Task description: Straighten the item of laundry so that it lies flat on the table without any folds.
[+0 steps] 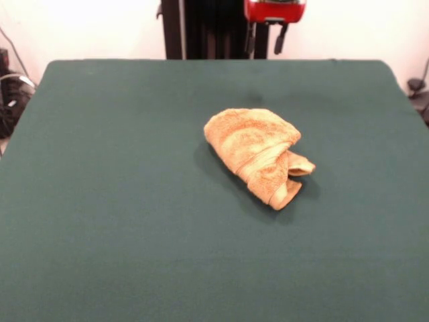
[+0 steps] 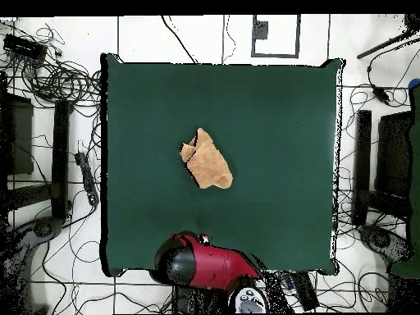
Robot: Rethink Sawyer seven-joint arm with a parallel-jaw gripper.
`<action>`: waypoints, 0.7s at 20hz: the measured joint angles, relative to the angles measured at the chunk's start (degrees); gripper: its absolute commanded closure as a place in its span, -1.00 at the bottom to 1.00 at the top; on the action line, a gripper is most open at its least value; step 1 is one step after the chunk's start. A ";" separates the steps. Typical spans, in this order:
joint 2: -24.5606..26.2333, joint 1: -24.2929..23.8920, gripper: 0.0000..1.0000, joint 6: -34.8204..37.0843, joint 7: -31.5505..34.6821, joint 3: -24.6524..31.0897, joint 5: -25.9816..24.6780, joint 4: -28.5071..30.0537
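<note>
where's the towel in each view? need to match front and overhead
Front view: the towel lies bunched and folded right of centre, mid-depth on the table.
Overhead view: the towel lies near the middle of the table, just left of centre, above the red arm.
Shared landmark: the red arm at the table edge, top centre in front, bottom centre overhead.
</note>
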 measured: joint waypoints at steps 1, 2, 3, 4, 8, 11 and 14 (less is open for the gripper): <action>-0.06 -0.15 -1.00 0.00 0.00 0.06 -0.18 0.02; -0.26 -0.67 -1.00 0.00 0.00 0.12 -0.84 0.11; -0.53 -1.41 -1.00 0.00 0.00 0.17 -1.73 0.17; -0.68 -1.82 -1.00 0.01 0.00 0.17 -2.14 0.20; -1.92 -4.27 -1.00 0.00 0.00 0.15 -4.37 0.21; -2.44 -4.97 -1.00 0.00 0.00 0.09 -4.68 0.19; -2.39 -4.91 -1.00 0.01 0.00 0.10 -4.68 0.12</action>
